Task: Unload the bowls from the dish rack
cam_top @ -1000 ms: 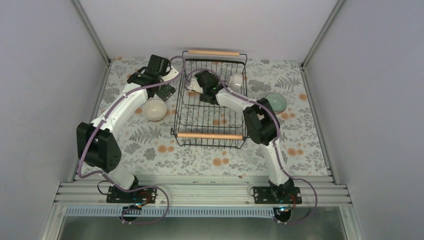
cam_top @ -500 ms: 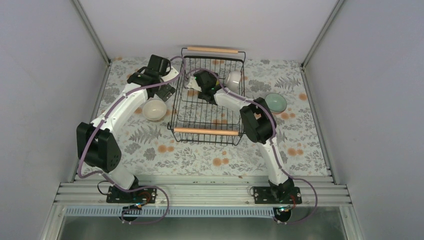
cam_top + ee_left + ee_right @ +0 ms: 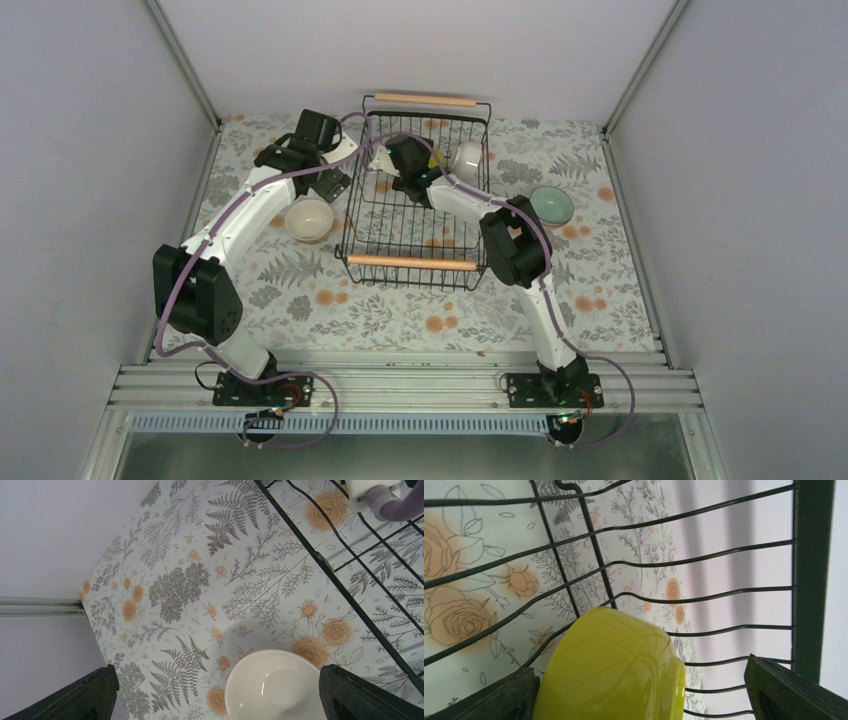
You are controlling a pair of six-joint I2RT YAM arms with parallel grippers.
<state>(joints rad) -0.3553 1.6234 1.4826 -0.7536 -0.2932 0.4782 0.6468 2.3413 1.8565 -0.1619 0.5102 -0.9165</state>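
Right hand (image 3: 644, 692) is hanging wide open down inside the dish rack (image 3: 415, 262), with its fingers either side of a yellow-green bowl (image 3: 609, 665). It isn't gripping anything yet as far as I can see. That bowl is standing on edge, leaning against the rack's wires at the far end. That's probably why the hand is sitting low and close, so the fingers can close across it.

A white bowl (image 3: 467, 158) is sitting in the far right corner of the rack too, so I'm guessing two are left to unload.

Left hand (image 3: 222, 692) is also spread fully and holding nothing. It's hovering over a cream bowl (image 3: 272, 685) that's sitting upright on the flowery desk (image 3: 330, 300) just left of the rack, which looks like the drop spot on that side. A pale green bowl (image 3: 551, 205) is sitting on the desk to the right.

The rack is sitting mid-desk between the two arms, so each arm is getting its own side for setting bowls down.
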